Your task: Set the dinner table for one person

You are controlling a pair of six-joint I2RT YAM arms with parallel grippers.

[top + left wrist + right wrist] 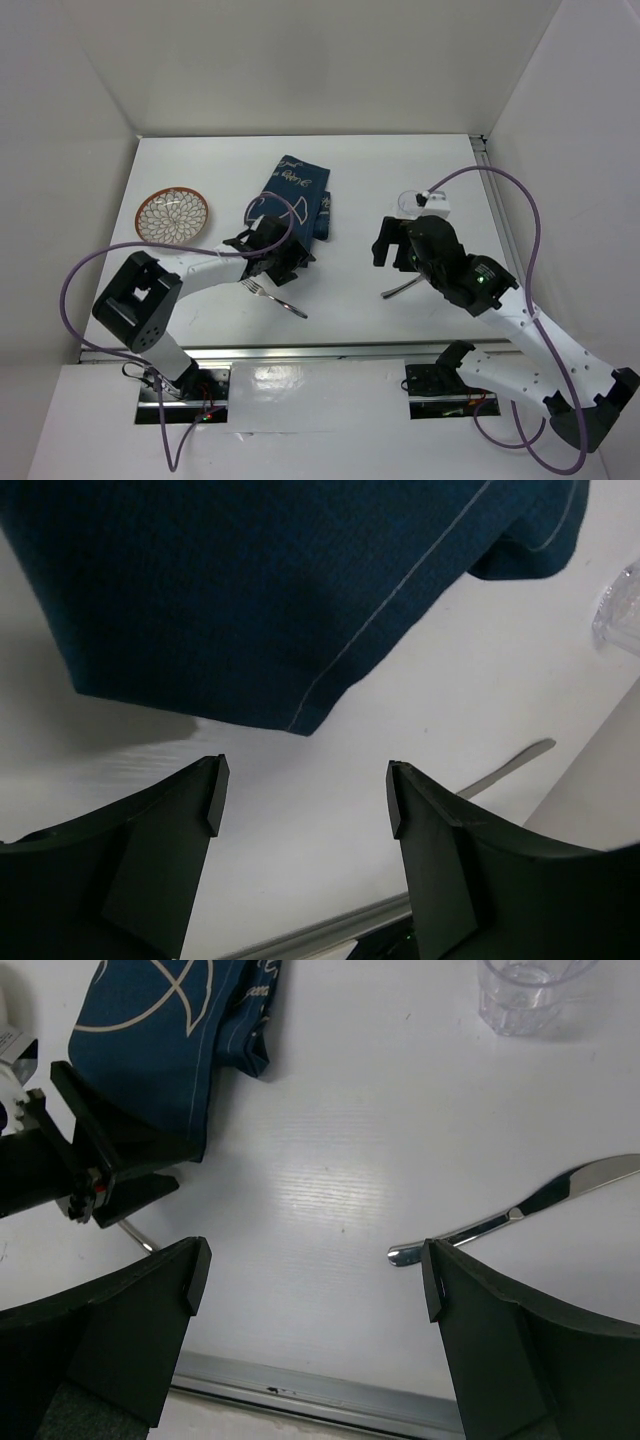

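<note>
- Left gripper (305,795): jaws spread wide with nothing between them. It hovers just off the near edge of the folded navy placemat (293,195), and from the left wrist cam I only see bare white surface under the gap.
- Right gripper (310,1270): also wide apart and holding nothing. It hangs over the right half of the dinner table (340,290).
- The dinner table is the big white top that fills the whole workspace in front of both arm bases. Everything else sits on it.
- The knife (520,1215) lies flat on the table just beside the right finger in the right wrist cam, blade pointing away to the right.
- The fork (272,297) lies on the table near the front edge, right below the left gripper in the overhead view.
- The clear glass (525,995) stands upright beyond the knife, toward the back right.
- The patterned plate (173,215) is off at the left side, well apart from the placemat.
- The placemat sits bunched or folded near the back middle, not spread flat.
</note>
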